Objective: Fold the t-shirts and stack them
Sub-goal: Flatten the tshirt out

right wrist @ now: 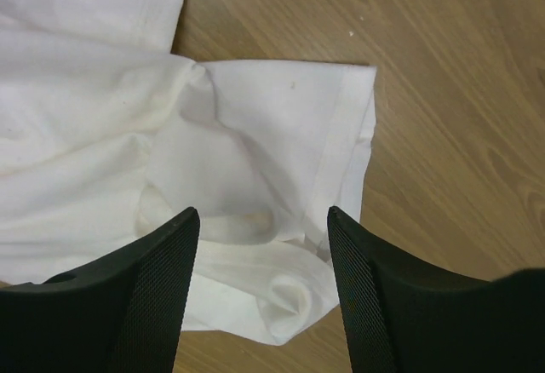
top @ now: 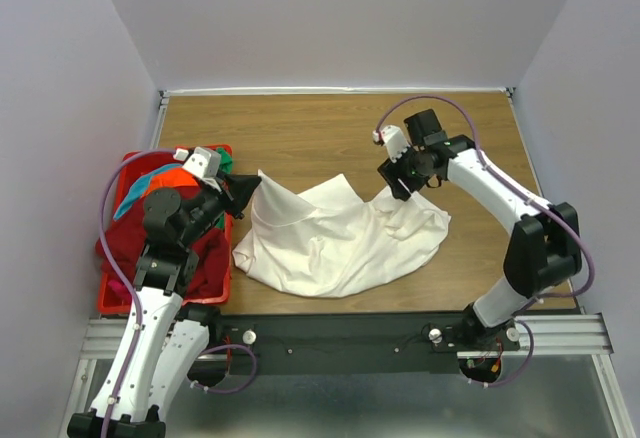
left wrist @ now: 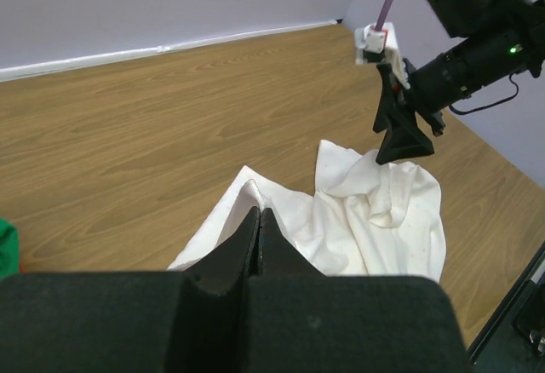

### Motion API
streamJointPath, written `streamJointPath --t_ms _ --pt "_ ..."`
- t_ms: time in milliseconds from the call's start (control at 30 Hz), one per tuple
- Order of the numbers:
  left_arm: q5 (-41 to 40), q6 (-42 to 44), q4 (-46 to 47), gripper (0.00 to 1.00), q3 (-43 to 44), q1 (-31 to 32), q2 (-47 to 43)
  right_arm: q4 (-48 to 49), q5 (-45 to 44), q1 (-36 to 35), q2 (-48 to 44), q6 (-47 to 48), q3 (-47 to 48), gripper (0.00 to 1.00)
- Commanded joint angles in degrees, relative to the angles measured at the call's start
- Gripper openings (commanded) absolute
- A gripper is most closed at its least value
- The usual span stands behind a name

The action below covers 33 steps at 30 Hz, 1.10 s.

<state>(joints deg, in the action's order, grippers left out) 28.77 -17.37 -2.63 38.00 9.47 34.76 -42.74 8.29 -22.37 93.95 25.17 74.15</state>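
Sprawling crumpled on the wooden table (top: 300, 128) between lilac walls (top: 350, 18), the white t-shirt (top: 330, 243) has a corner pinched in the closed left gripper (left wrist: 259, 213); the right gripper (right wrist: 262, 220) hovers open, empty.

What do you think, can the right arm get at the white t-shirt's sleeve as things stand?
Probably yes. The right hand is open and poised just above the sleeve of the white t-shirt, with nothing between them. The left hand pinches the opposite edge, well out of the way.
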Motion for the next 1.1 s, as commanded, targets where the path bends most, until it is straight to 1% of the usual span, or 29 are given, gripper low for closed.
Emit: streamJointPath --t_ms 0,167,200,267,333,467,533,633,667,767,800,933,1067 --pt "0.2 0.4 1.5 0.0 -0.6 -0.2 -0.7 3.4 4.3 0.9 -7.0 -8.1 -2.6 0.69" --pt "0.8 0.5 1.5 0.0 -0.5 -0.1 -0.6 3.8 7.3 1.1 -10.0 -15.0 -9.5 0.66" --pt "0.8 0.5 1.7 0.0 -0.5 -0.1 -0.6 4.0 8.3 1.2 -10.4 -17.1 -11.8 0.65" --pt "0.8 0.5 1.6 0.0 -0.6 -0.1 -0.6 4.0 11.5 1.1 -10.6 -18.2 -13.8 0.59" --pt "0.7 0.5 1.6 0.0 -0.5 -0.1 -0.7 5.5 11.6 1.2 -10.8 -21.3 -16.2 0.56" --pt "0.3 0.3 1.5 0.0 -0.6 -0.2 -1.5 7.0 10.7 1.9 -11.1 -24.9 -17.7 0.55" --pt "0.3 0.3 1.5 0.0 -0.6 -0.1 -1.5 8.2 9.5 2.2 -11.1 -28.7 -18.2 0.54" --pt "0.3 0.2 1.6 0.0 -0.6 -0.1 -1.5 11.0 9.5 4.1 -10.8 -31.2 -20.9 0.52" --pt "0.3 0.3 1.7 0.0 -0.6 -0.1 -1.4 11.7 9.8 4.4 -10.6 -31.5 -21.3 0.49" --pt "0.4 0.3 1.6 0.0 -0.6 -0.1 -1.2 12.9 10.1 4.5 -8.9 -31.9 -21.3 0.47" --pt "0.5 0.3 1.6 0.0 -0.6 -0.1 -1.2 12.9 10.2 4.7 -7.9 -32.1 -20.7 0.45" --pt "0.3 0.2 1.6 0.0 -0.6 -0.2 -1.5 13.3 10.7 5.3 -6.9 -33.0 -19.7 0.44" --pt "0.3 0.2 1.5 0.0 -0.6 -0.1 -1.2 13.8 13.1 5.8 -5.6 -33.8 -19.7 0.43"
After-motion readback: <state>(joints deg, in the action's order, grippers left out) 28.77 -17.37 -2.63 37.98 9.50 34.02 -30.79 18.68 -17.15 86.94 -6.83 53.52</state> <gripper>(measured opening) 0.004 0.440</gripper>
